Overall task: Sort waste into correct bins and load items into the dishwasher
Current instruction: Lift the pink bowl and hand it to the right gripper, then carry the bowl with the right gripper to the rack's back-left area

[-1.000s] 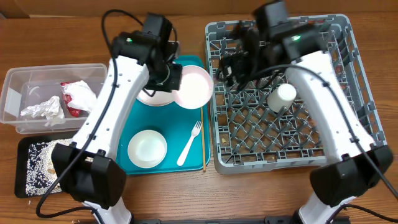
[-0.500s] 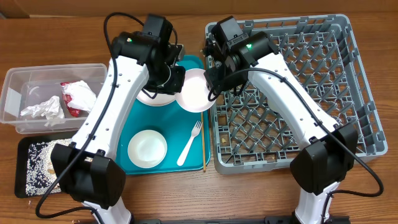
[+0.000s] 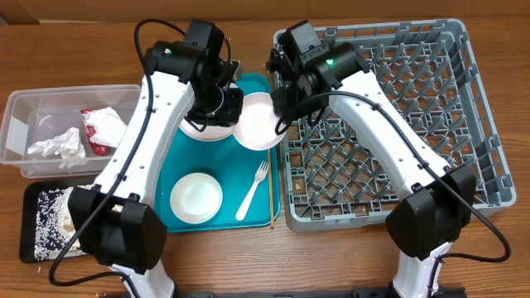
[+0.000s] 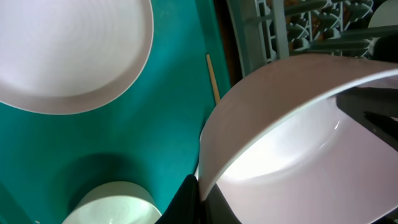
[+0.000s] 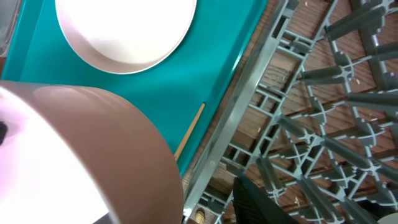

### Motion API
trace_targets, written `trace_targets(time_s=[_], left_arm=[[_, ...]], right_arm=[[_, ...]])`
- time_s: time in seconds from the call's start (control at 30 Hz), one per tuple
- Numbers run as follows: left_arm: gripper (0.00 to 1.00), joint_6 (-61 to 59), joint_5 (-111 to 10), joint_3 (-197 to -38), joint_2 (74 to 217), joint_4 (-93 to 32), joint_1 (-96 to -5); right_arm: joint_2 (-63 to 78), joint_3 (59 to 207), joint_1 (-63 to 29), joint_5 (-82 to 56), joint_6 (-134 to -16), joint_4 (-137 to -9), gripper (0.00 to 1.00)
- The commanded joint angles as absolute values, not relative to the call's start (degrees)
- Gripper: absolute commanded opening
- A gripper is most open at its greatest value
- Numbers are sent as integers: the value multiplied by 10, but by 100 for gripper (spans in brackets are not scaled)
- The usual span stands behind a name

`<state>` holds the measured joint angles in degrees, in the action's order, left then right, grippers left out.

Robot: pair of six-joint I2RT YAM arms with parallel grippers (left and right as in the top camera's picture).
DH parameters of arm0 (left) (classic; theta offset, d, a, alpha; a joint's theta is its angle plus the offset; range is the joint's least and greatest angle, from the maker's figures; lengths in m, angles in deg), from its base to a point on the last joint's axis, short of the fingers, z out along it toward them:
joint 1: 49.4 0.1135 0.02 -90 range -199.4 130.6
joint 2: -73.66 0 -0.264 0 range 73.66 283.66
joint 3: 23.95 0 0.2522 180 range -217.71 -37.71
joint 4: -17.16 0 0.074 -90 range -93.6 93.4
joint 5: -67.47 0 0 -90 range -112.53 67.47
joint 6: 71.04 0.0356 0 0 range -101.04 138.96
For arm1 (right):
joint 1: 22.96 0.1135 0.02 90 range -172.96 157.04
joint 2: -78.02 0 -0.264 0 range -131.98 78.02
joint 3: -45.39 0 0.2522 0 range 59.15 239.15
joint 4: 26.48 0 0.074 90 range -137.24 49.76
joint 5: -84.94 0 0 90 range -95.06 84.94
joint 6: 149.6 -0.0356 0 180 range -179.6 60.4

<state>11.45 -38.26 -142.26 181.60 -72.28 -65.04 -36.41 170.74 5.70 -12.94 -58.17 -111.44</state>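
A pale pink bowl (image 3: pixel 258 124) hangs tilted over the right side of the teal tray (image 3: pixel 236 165), and my left gripper (image 3: pixel 234 112) is shut on its rim. In the left wrist view the two fingers pinch the bowl's (image 4: pixel 298 137) edge at my left gripper (image 4: pixel 202 199). My right gripper (image 3: pixel 280 112) is at the bowl's right edge, by the dishwasher's (image 3: pixel 377 222) left wall. From the right wrist the bowl (image 5: pixel 81 155) fills the lower left. One finger of my right gripper (image 5: pixel 193 208) shows, with a gap to the bowl's wall; the other is hidden.
On the teal tray lie a white plate (image 3: pixel 199 130), a white bowl (image 3: pixel 196 197), a white fork (image 3: pixel 252 190) and a chopstick (image 3: pixel 272 186). A clear tub (image 3: pixel 21 116) at the left holds crumpled paper (image 3: pixel 54 145) and a red-and-white wrapper (image 3: pixel 103 128). A black tray (image 3: pixel 31 194) holds grains.
My right arm has swung left from over the dishwasher to the bowl's edge, and its jaws have narrowed. The left arm still holds the bowl in nearly the same place.
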Motion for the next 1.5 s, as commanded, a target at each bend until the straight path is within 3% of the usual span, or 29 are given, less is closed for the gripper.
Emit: trace_targets(time_s=[0.0,0.17,0.3,0.37,0.5,0.57,0.67,0.8,1.03,1.1,1.17,1.2,1.37,1.47], left_arm=[[4,125,-385,-1429,1829,-719,-648],[4,121,-385,-1429,1831,-712,-648],[4,121,-387,-1429,1831,-708,-648],[4,121,-387,-1429,1831,-705,-648],[7,121,-387,-1429,1831,-694,-648],[19,121,-395,-1429,1831,-685,-648],[45,121,-421,-1429,1830,-664,-648],[56,121,-431,-1464,1830,-659,-636],[64,121,-441,-1552,1830,-686,-595],[72,121,-439,-1554,1830,-686,-589],[87,121,-429,-1554,1830,-692,-584],[100,121,-409,-1554,1830,-699,-584],[100,121,-399,-1553,1830,-698,-584],[100,121,-399,-1553,1830,-698,-584]], right_arm=[[-344,1727,54,-122,-579,-1113,44],[-337,1727,55,-122,-579,-1121,44],[-337,1727,59,-122,-579,-1129,32],[-337,1727,63,-122,-579,-1134,15],[-337,1727,64,-122,-579,-1138,5],[-337,1727,64,-122,-579,-1138,4],[-337,1727,64,-114,-579,-1131,4],[-337,1727,61,-38,-581,-1116,4],[-337,1727,22,69,-580,-1021,4],[-337,1727,1,92,-580,-995,4],[-337,1727,-26,121,-574,-982,4],[-337,1727,-55,125,-559,-974,4],[-342,1714,-109,149,-546,-932,4],[-347,1676,-117,287,-546,-861,4]])
